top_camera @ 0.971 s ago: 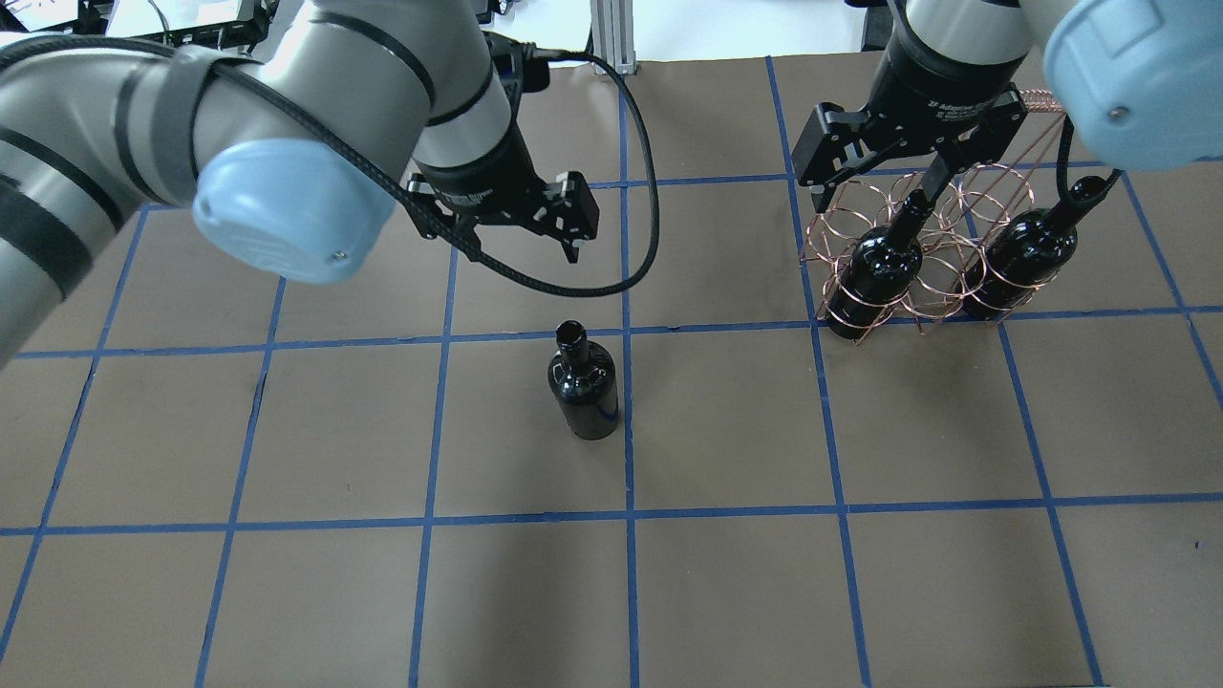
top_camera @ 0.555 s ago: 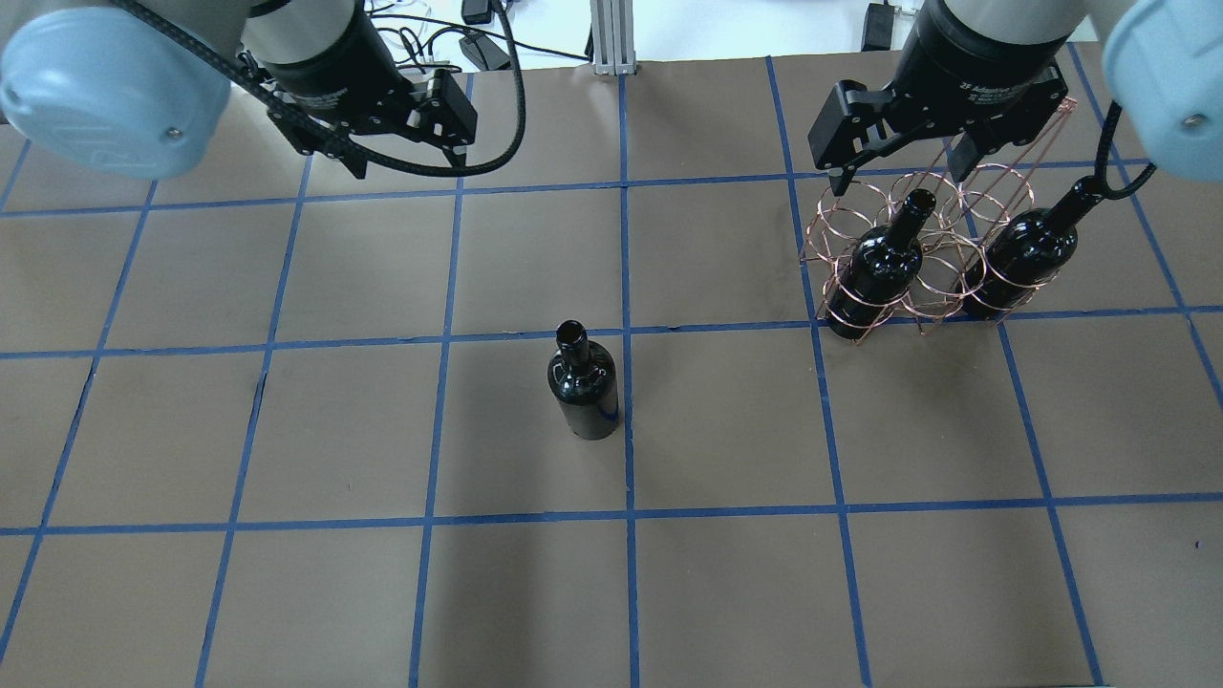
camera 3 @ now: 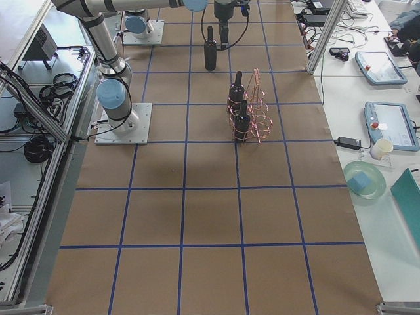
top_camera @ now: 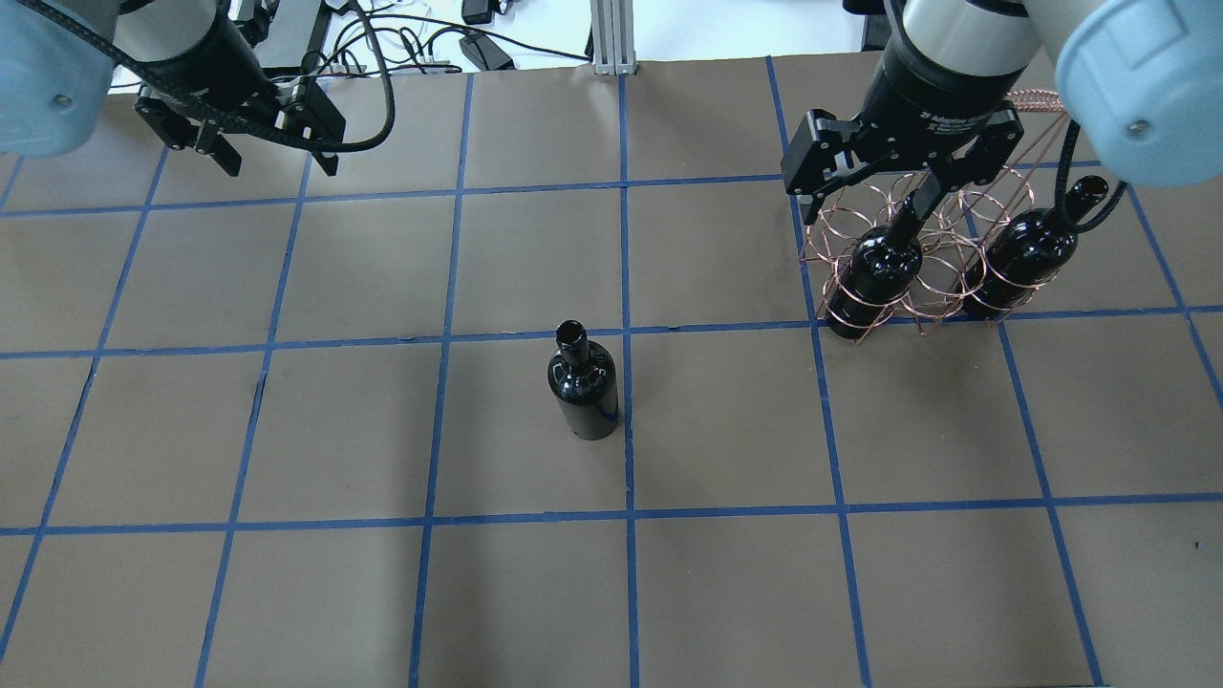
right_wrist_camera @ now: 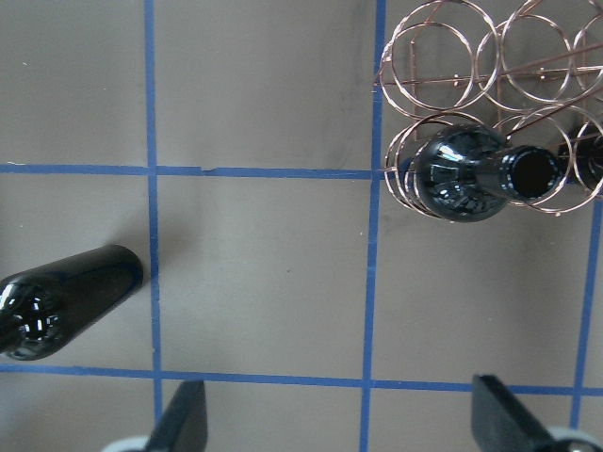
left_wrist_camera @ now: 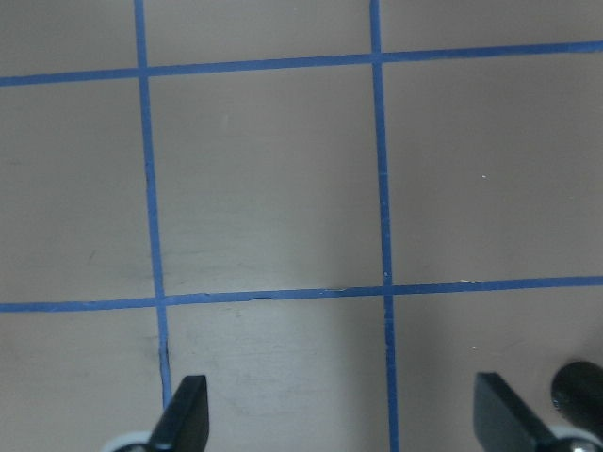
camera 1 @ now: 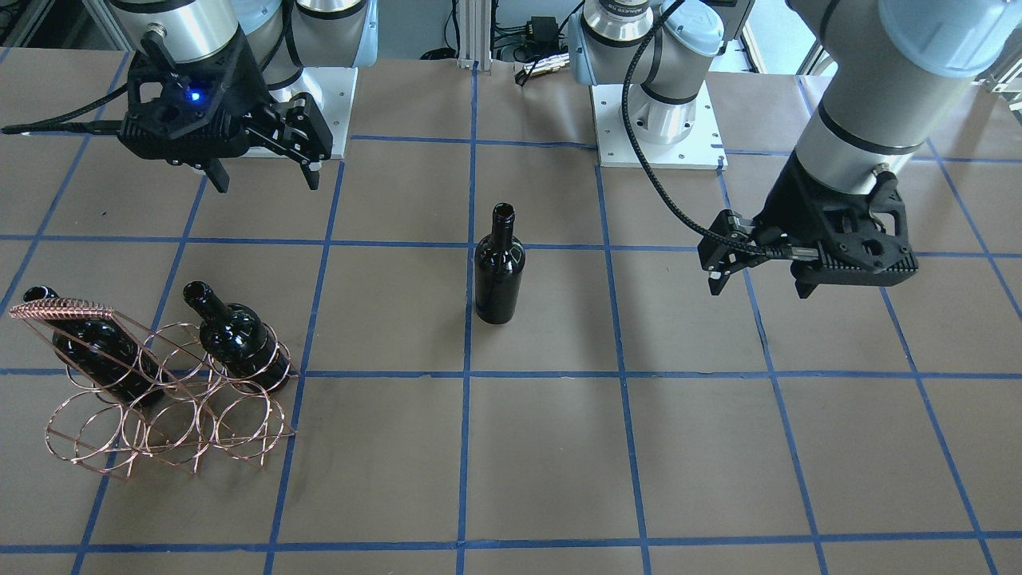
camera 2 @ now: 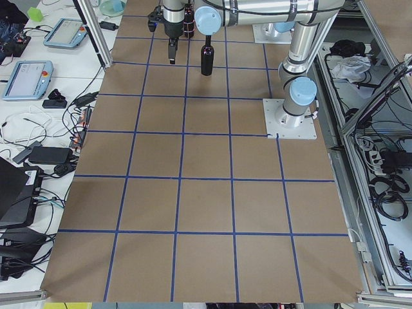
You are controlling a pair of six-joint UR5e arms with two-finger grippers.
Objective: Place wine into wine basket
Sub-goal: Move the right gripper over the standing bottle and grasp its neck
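Note:
One wine bottle stands upright alone near the table's middle, with no gripper touching it. The copper wire wine basket sits on the robot's right and holds two more dark bottles, leaning in its rings. My right gripper hangs open and empty, raised, on the robot's side of the basket. In the right wrist view a basketed bottle lies ahead at the right and the lone bottle at the left. My left gripper is open and empty, well off to the left of the lone bottle.
Brown paper with a blue tape grid covers the table. The two arm bases stand at the robot's edge. Cables lie past that edge, and tablets sit on side benches.
My left arm has swung away from above the lone bottle to the left, gripper still open. The right gripper shifted only slightly over the basket. The bottles have not moved.

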